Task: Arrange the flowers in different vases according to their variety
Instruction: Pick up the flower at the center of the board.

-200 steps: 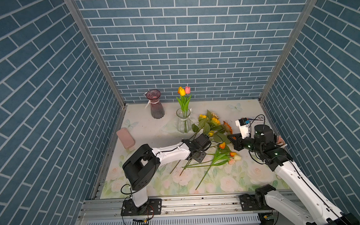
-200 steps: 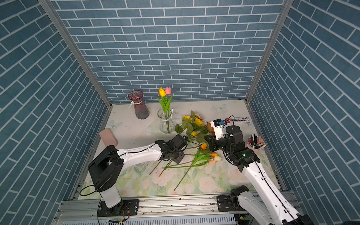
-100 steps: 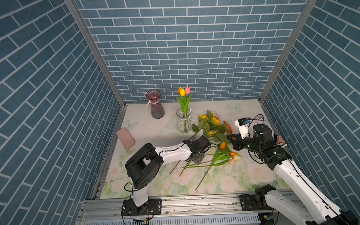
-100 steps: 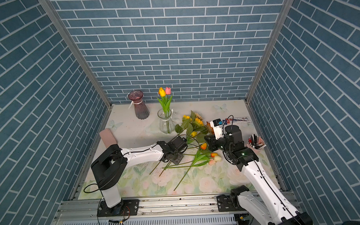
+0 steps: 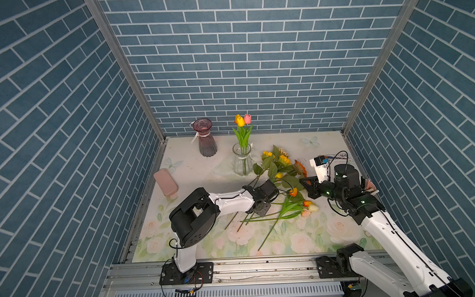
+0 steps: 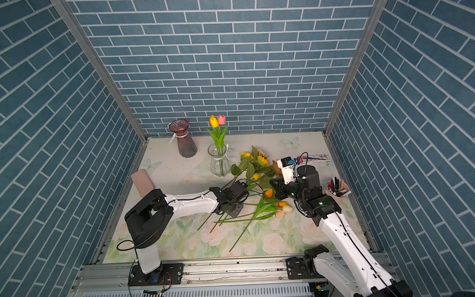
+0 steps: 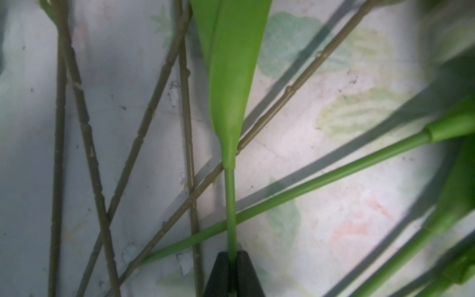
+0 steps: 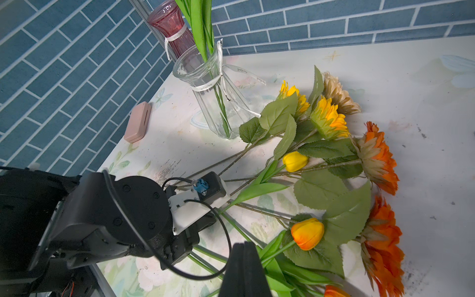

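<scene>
Since a second ago: left claw (image 7: pixel 232 257) no longer partly open, now pinched shut on a thin green tulip stem (image 7: pixel 230 195), just below its broad leaf (image 7: pixel 231 77). Left arm in nearly the same low reach over the loose pile, elbow block drawn a little nearer the middle. Right claw (image 8: pixel 244 246) as before: closed, nothing between the pads, poised over the tulip leaves at the pile's right side. Flowers seemingly where they lay.

Standing at the back of the worktop (image 5: pixel 326 146): clear vase (image 5: pixel 242 162) holding upright tulips (image 5: pixel 242 120), yellow and pink; dark purple vase (image 5: pixel 207 144) to its left, nearer the corner. Lying between the two arms: sunflowers (image 5: pixel 284 159) with yellow, cream and orange heads, crossed with loose tulips (image 5: pixel 293 192), stems fanned toward the front edge. Flat pink case (image 5: pixel 165 183) by the left wall. Pen cup (image 6: pixel 338 187) in a top view, beside the right arm.

Hard to make out: the bud of the gripped stem, outside the left wrist view and not traceable in either top view, with the stem's held end tucked under the left wrist. Brownish sunflower stems (image 7: pixel 90 154) sharp beneath the held one; greenery at that view's edge blurred. Left claw's tips screened in the right wrist view by the arm's own camera housing.
</scene>
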